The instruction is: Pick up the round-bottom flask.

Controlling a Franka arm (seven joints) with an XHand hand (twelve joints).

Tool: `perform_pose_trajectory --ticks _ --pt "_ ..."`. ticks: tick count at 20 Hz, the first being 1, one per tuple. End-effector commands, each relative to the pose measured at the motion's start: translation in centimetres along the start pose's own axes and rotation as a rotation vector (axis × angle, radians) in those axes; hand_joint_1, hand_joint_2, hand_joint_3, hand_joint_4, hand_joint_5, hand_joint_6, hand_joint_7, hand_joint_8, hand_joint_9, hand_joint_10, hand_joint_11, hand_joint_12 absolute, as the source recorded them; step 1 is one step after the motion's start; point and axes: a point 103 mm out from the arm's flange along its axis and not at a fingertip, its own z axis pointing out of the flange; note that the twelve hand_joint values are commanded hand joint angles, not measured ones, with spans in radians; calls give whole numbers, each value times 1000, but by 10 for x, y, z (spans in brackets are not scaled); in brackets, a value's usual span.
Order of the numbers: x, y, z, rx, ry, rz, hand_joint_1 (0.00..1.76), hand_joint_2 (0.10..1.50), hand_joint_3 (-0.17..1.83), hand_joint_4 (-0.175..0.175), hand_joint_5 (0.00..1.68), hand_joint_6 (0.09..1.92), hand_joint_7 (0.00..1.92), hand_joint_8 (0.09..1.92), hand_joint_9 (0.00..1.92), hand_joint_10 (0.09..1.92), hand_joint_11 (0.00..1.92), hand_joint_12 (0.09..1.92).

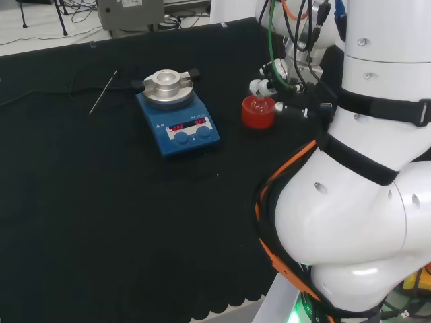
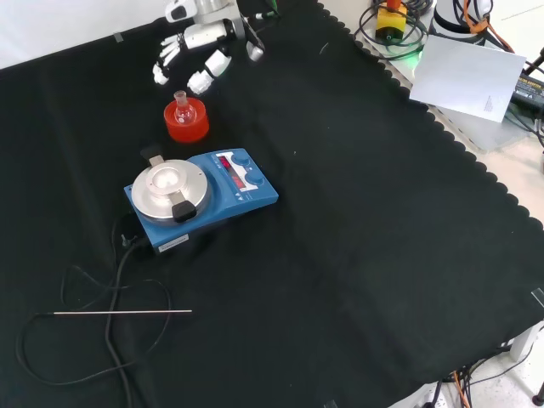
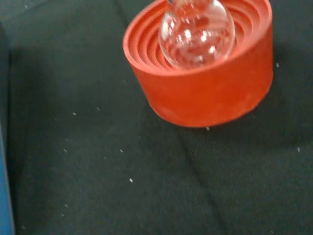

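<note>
Front view: worktop (image 2: pixel 357 255) black-clothed; blue hotplate (image 2: pixel 204 197) near centre. Round-bottom flask (image 2: pixel 181 107) seated in red stand (image 2: pixel 186 123), just beyond hotplate. Robot hand (image 2: pixel 191 53) hovering above, fingers relaxed, holding nothing. Grasp and lift outstanding.

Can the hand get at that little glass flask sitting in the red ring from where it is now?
Probably yes. The hand hovers open just beyond the flask in its red ring, nothing stands between them, and the flask's neck points up freely.

The glossy white rounded arm links (image 1: pixel 350 222) carry black bands, orange and green cables, and a black-and-white fingered hand (image 2: pixel 194 53).
</note>
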Motion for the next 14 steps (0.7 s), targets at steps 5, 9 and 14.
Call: perform_pose_trajectory --ticks 5,9,14 --pt "1 5 24 -4 1 23 671 1124 -175 -55 521 87 228 637 339 699 0 1317" --pt "-7 8 29 -21 14 29 685 1117 -175 -55 525 87 231 639 341 699 0 1320" --pt "-13 10 35 -46 26 38 738 1106 -175 -60 562 87 249 645 360 702 4 1344"
